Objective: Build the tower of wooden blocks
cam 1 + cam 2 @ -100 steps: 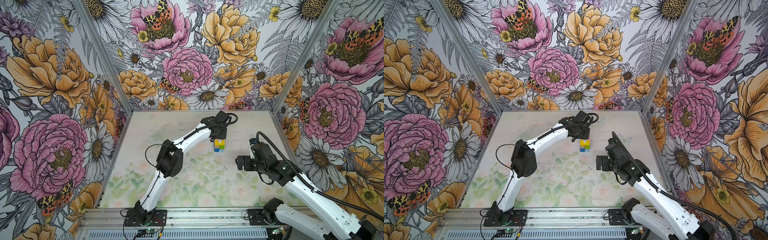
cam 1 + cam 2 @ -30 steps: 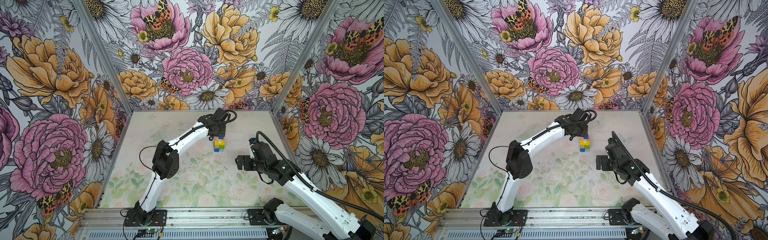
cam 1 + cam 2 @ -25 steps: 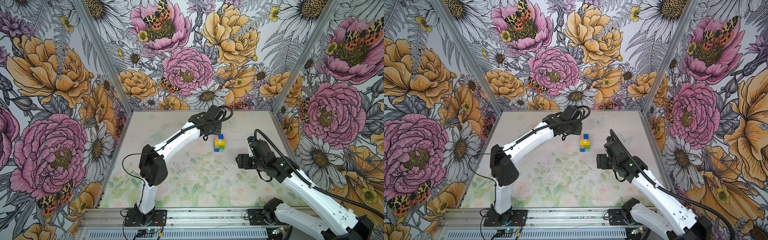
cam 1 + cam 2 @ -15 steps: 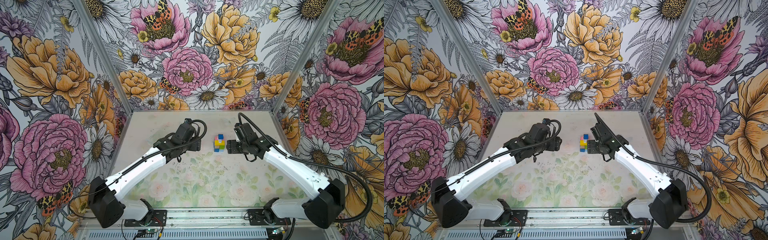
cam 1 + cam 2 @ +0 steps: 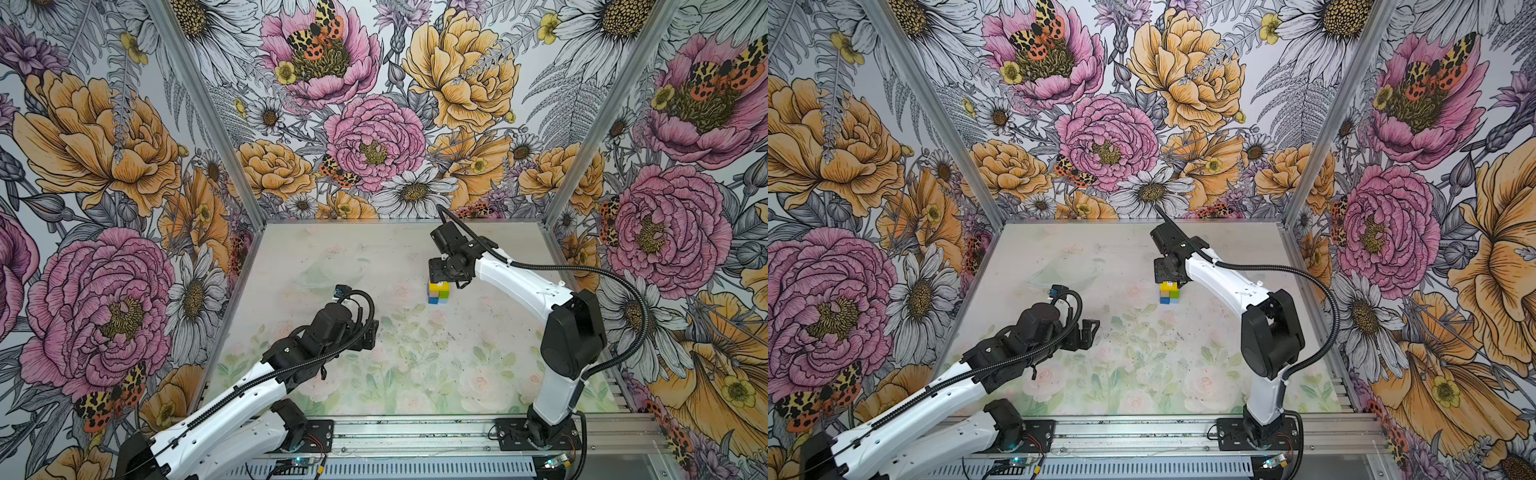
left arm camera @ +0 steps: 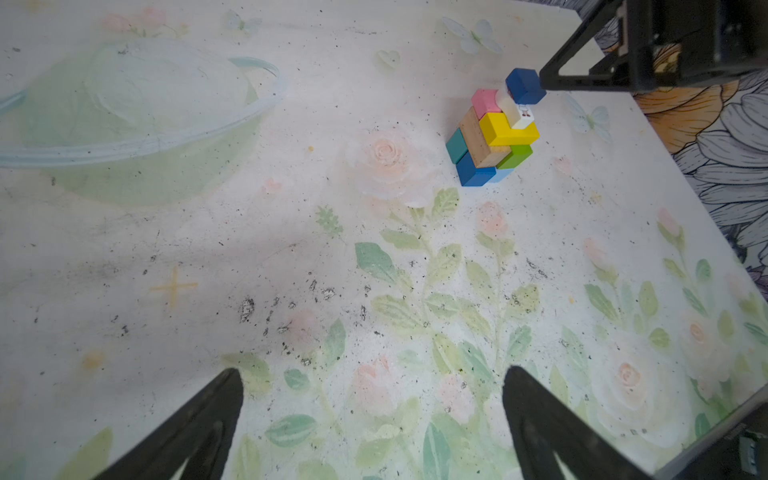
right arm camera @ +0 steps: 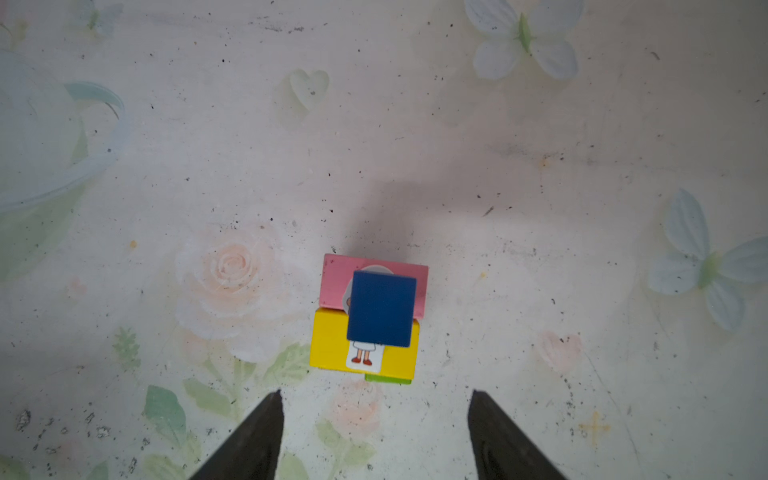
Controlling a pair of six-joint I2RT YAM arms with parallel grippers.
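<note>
The wood block tower (image 5: 438, 292) stands on the floral table (image 5: 415, 374), toward the back and right of the middle in both top views. There we see the right gripper (image 5: 444, 276) hanging just above it, while the left gripper (image 5: 372, 332) sits well apart to the left. In a top view the tower (image 5: 1169, 292) shows yellow, green and blue faces under the right gripper (image 5: 1169, 270). The left gripper (image 5: 1090, 330) points across the bare table.

In the left wrist view the left gripper (image 6: 372, 374) is released, its jaws spread wide over bare table. We see the tower (image 6: 492, 133) far off. A teal cube (image 6: 456, 145), a lower dark blue cube (image 6: 473, 172) and a light blue cube (image 6: 500, 174) form the base. A tan brick (image 6: 478, 141) and a green brick (image 6: 515, 156) lie on them. A pink brick (image 6: 484, 99) and a yellow brick (image 6: 505, 129) come next, then a white figure piece (image 6: 515, 110). The top dark blue cube (image 6: 524, 85) crowns it, with a finger (image 6: 582, 82) of the right arm just beside it; we cannot tell whether they touch.

In the right wrist view the right gripper (image 7: 375, 392) is released too, nothing between its jaws. The top dark blue cube (image 7: 381, 307) lies ahead of the tips.
</note>
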